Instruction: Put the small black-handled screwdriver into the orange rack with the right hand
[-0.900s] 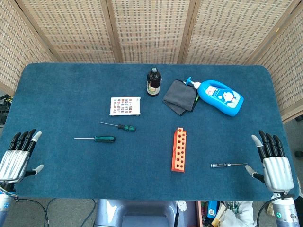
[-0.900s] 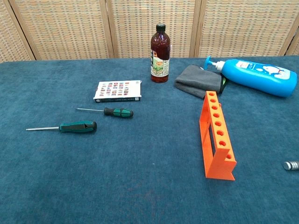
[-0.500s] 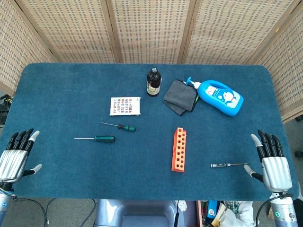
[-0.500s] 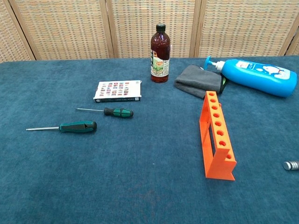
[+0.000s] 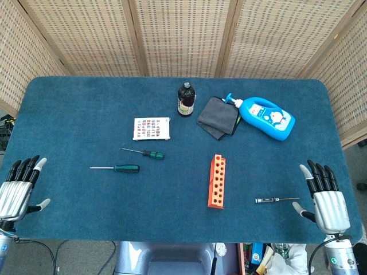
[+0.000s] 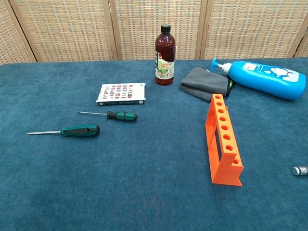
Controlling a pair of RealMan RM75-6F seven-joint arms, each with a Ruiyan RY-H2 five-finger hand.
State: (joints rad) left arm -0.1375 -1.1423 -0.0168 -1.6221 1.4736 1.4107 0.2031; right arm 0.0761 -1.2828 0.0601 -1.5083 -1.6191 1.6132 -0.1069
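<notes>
Right hand (image 5: 328, 201) fingers (image 5: 316, 174) spread, empty, beside screwdriver (image 5: 276, 200).

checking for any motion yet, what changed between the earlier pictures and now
Both open hands barely moved: the right hand edged slightly left, toward the small black-handled screwdriver; the left hand stayed about where it was. Nothing grasped. The orange rack stayed put.

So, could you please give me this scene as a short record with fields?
target: small black-handled screwdriver, flat on the blue table, untouched
goal: orange rack, upright, holes empty
right hand: open, just right of the target
left hand: open, at the table's near left edge
elsewhere: two green-handled screwdrivers, bottle, grey cloth
</notes>
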